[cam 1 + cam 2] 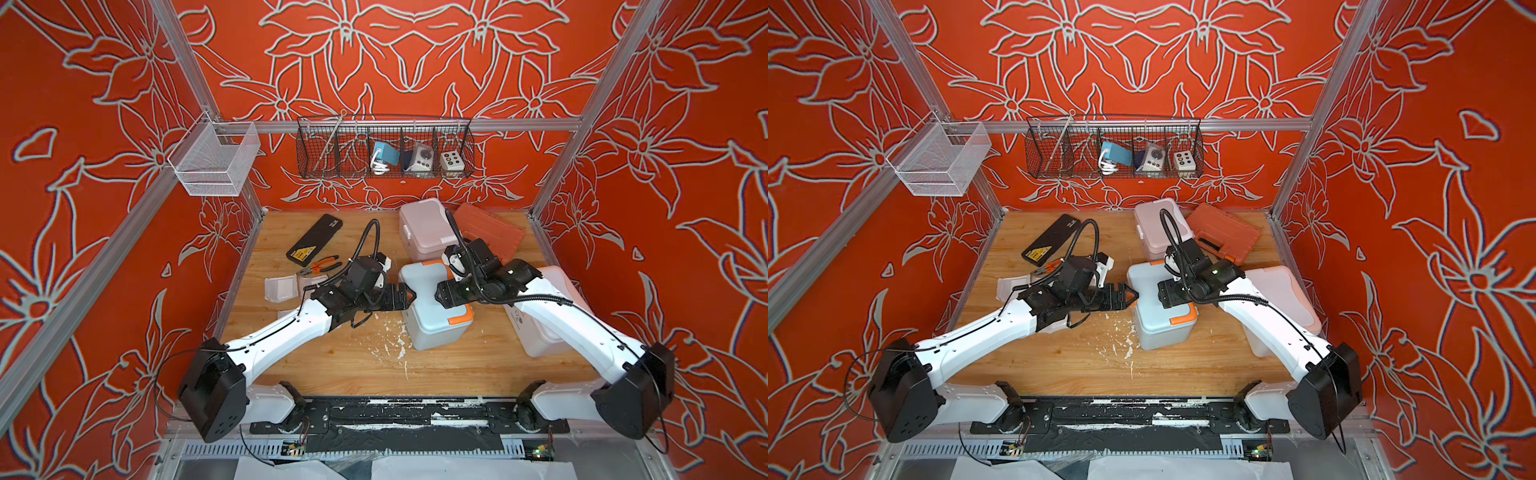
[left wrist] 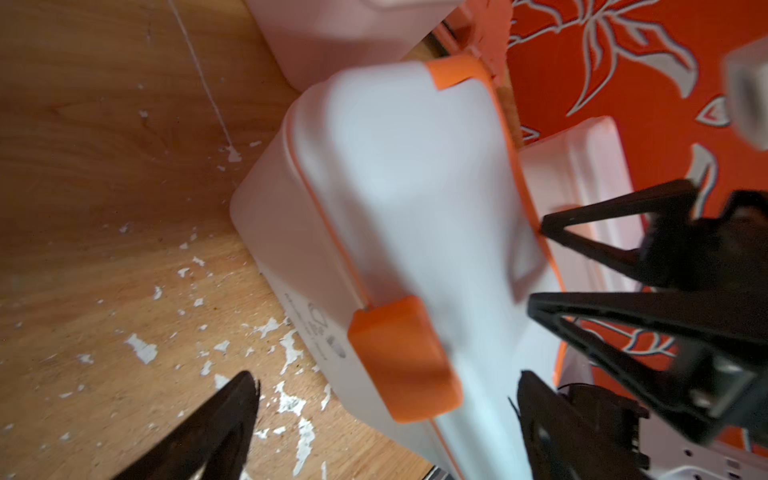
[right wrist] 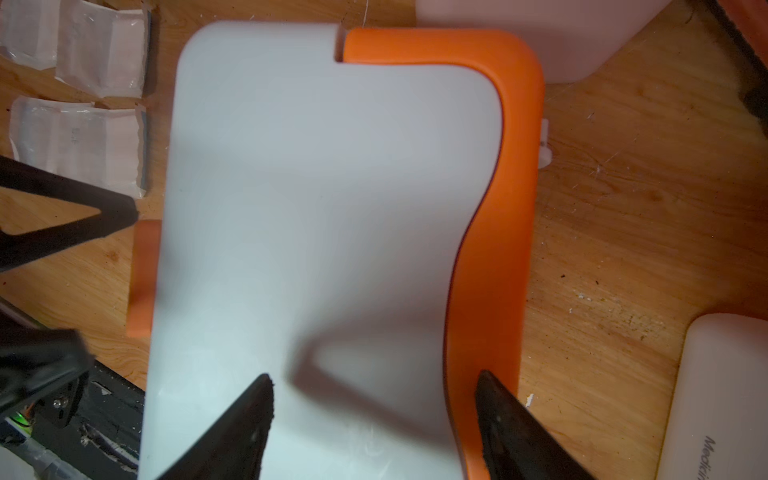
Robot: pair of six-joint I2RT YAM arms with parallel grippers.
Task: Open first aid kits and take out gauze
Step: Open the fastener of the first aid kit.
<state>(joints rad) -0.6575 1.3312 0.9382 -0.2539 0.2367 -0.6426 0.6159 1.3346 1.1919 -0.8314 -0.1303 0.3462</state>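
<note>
One table point(image 1: 316, 365) carries the white-and-peach kit point(image 1: 1287, 299) on my right, the pink kit point(image 1: 424, 226) at the back and the blue-grey kit point(image 1: 424, 278) in the middle, all lids down. My left pincer point(image 1: 409, 296) gapes beside the blue-grey kit's orange latch point(image 2: 403, 361). My right pincer point(image 3: 374, 399) hangs spread above its lid. Gauze packs point(image 3: 79, 141) lie on the table to its left.

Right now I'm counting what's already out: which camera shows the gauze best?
The right wrist view: the gauze lies close up beside the blue-grey kit, wrappers distinct, though the frame edge cuts some. Both top views show it small, partly behind the left arm. The left wrist view shows none.
</note>
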